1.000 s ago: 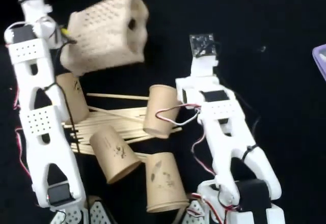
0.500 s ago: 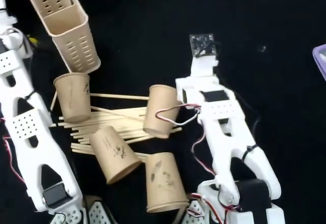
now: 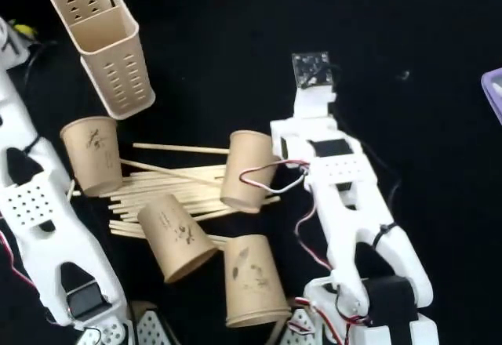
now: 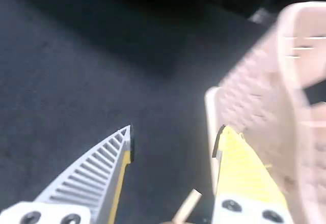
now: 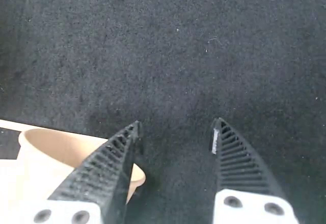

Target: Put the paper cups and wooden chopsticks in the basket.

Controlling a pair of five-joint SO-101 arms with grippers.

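Both grippers were seen with jaws spread wide and nothing held: the left gripper just beside the basket, one finger close against its perforated wall, and the right gripper over bare table with a paper cup next to one finger. The basket was placed at the far left of the table; whether it stood upright or leaned could not be told. All four paper cups were still out of it, scattered on and around the wooden chopsticks piled near the table's middle. Risks judged: the basket could be tipped or shoved by the left finger so close to it; cups resting on the sticks could roll off once disturbed; the thin sticks could slip from a pinch or scatter. Small dark markings were noted on the cups, too small to be read; no other writing was made out.
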